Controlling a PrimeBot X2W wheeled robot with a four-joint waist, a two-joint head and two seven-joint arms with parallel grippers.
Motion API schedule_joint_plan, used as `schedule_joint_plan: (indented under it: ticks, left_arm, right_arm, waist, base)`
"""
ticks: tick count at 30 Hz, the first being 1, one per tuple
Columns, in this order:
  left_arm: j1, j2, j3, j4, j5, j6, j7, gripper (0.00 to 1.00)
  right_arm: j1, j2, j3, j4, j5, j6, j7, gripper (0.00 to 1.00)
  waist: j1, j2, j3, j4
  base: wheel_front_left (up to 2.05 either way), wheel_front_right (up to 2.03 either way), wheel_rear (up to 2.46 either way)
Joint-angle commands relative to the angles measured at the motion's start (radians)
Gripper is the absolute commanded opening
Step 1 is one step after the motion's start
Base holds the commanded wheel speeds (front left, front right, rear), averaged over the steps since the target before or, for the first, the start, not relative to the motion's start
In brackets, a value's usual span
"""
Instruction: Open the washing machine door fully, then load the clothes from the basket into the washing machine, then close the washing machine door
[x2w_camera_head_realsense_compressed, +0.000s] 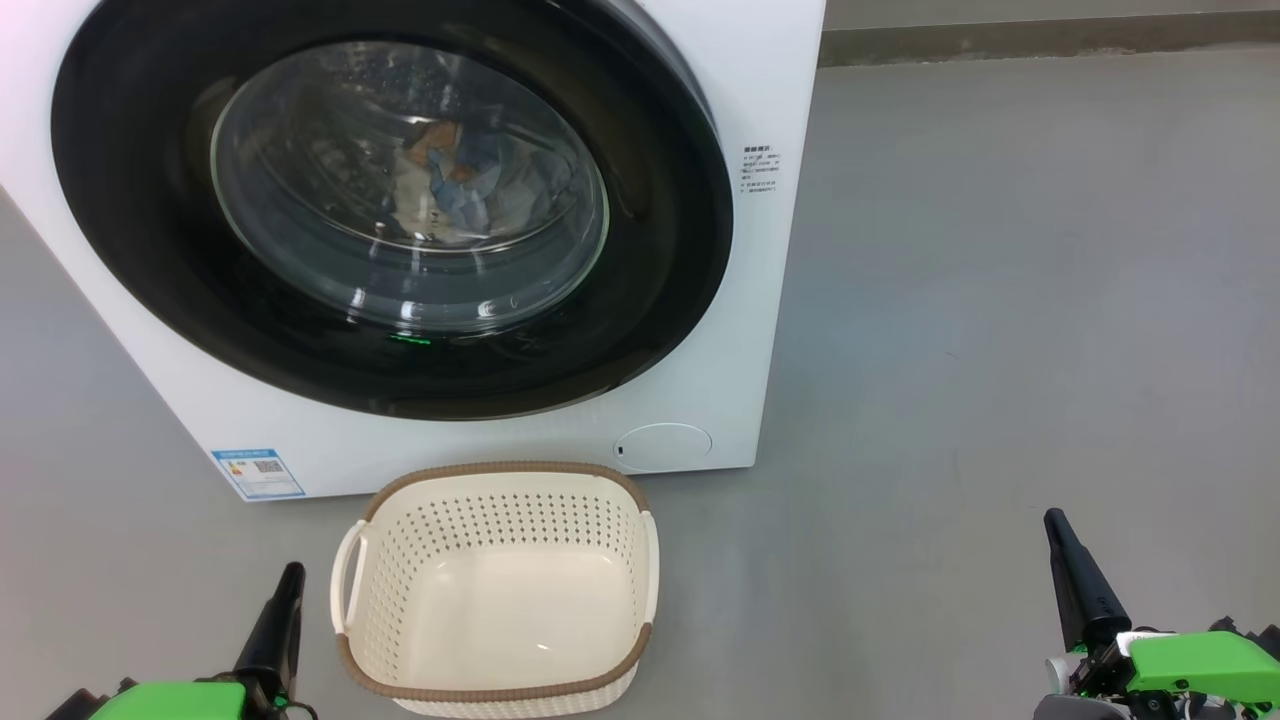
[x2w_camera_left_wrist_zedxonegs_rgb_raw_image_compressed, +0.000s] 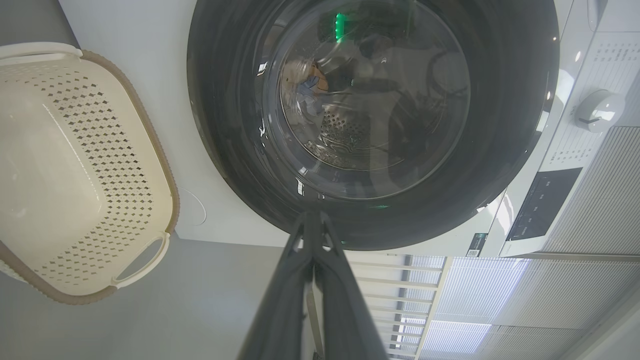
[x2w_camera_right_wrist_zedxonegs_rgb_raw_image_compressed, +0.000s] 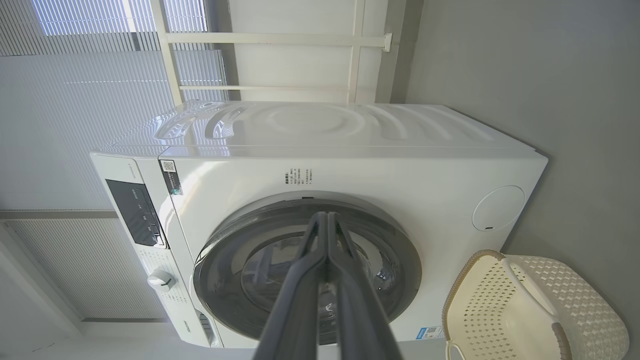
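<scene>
Head view has the basket (x2w_camera_head_realsense_compressed: 500, 468) on the floor (x2w_camera_head_realsense_compressed: 1000, 300) just in front of the washer (x2w_camera_head_realsense_compressed: 760, 300), with nothing in it. The clothes (x2w_camera_head_realsense_compressed: 455, 180) lie inside the drum, a blue and white heap seen through the glass of the door (x2w_camera_head_realsense_compressed: 620, 330). The door sits flat against the washer's front in every view, so I judge the loading done and the closing step at its very end.

To finish well, make sure the latch has caught, which I cannot tell from here. A firm, square push with closed fingertips would settle it. Press on the black ring, not the glass bowl, and on the side away from the hinge; the hinge is hidden. Reach over the basket, not through it.

The left end effector (x2w_camera_head_realsense_compressed: 292, 575) hangs low, just left of the basket's handle and apart from it, fingers pointing up toward the washer. In the left wrist view its fingers (x2w_camera_left_wrist_zedxonegs_rgb_raw_image_compressed: 300, 250) meet at the tips, narrow and empty, aimed at the door's rim but short of it. The right end effector (x2w_camera_head_realsense_compressed: 1052, 520) rests low over bare floor, well apart from basket and washer. In the right wrist view its fingers (x2w_camera_right_wrist_zedxonegs_rgb_raw_image_compressed: 305, 260) are likewise pressed together, holding nothing, pointed at the door
</scene>
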Motion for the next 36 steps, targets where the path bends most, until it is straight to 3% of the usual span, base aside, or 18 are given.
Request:
schedule_joint_plan:
  ticks: [1,36]
  left_arm:
    - [-0.041,0.022,0.034,-0.018,-0.008,-0.01,0.006,0.0]
    - [-0.041,0.022,0.034,-0.018,-0.008,-0.01,0.006,0.0]
  right_arm:
    - [-0.041,-0.003,0.02,-0.024,-0.007,0.002,0.004,0.0]
    - [-0.041,-0.001,0.017,-0.024,-0.009,0.002,0.007,0.0]
  waist:
    - [0.0,0.0,0.0,0.0]
    - [0.0,0.0,0.0,0.0]
  base:
    - [0.0,0.0,0.0]
    - [0.0,0.0,0.0]
